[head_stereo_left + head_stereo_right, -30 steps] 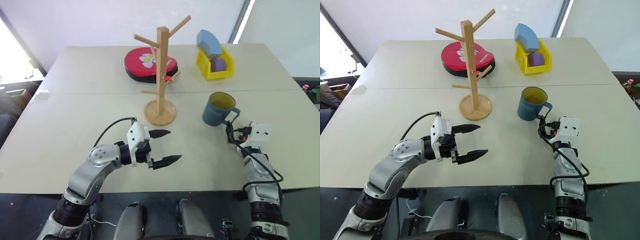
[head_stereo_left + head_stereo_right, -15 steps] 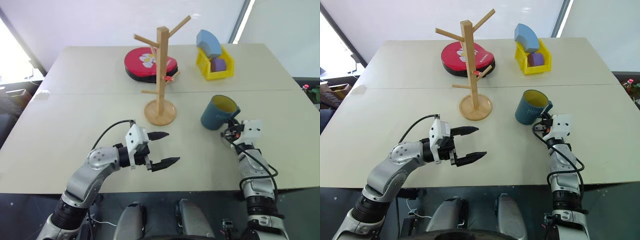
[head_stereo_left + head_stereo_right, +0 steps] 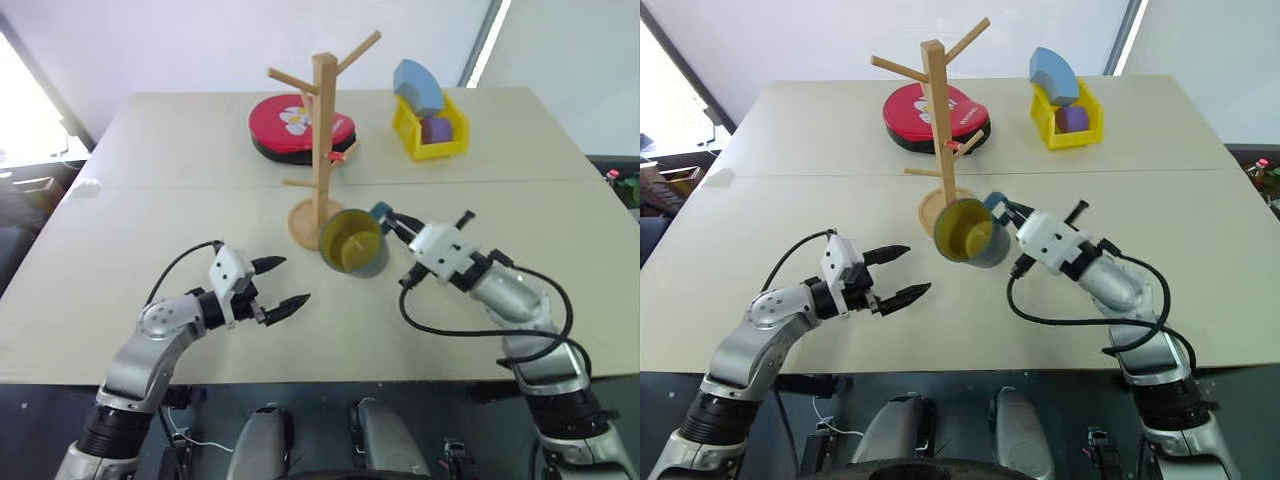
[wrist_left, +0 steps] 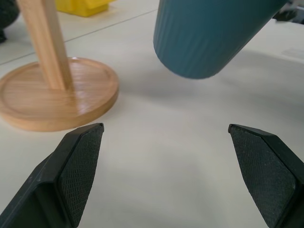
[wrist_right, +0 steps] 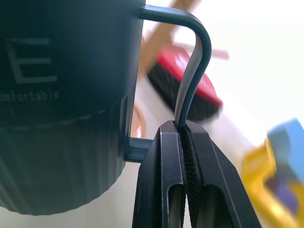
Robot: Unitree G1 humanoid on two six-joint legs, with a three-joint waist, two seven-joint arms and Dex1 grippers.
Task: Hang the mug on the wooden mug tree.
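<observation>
Beige tabletop (image 3: 140, 200) runs out to a pale wall, with clutter along its far side.

Right gripper (image 5: 183, 130) has its two black fingers pressed together on the thin loop handle of the mug (image 3: 353, 241), pinching it near the lower bend. The mug hangs clear of the table, tipped over so its yellow-olive mouth faces the camera, its teal wall showing beneath. In the head views it sits just at four o'clock from the round base of the wooden mug tree (image 3: 321, 150), partly overlapping that base in the picture; whether they touch I cannot tell, though the left wrist view shows a strip of bare table between mug and base.

Left gripper (image 3: 275, 285) hovers low over the table at about eight o'clock from the mug, fingers spread wide and holding nothing, aimed toward the tree's base.

Farther out, at twelve o'clock behind the tree, lies a red round case (image 3: 300, 126) with a flower print; at one o'clock stands a yellow bin (image 3: 430, 132) with a blue curved block (image 3: 417, 85) and a purple piece inside.

As for progress, I judge the pick-up done: the mug is gripped and lifted beside the tree. Left to do is raising it to a peg, threading the handle's loop over that peg, and letting go. No peg carries the mug yet.
</observation>
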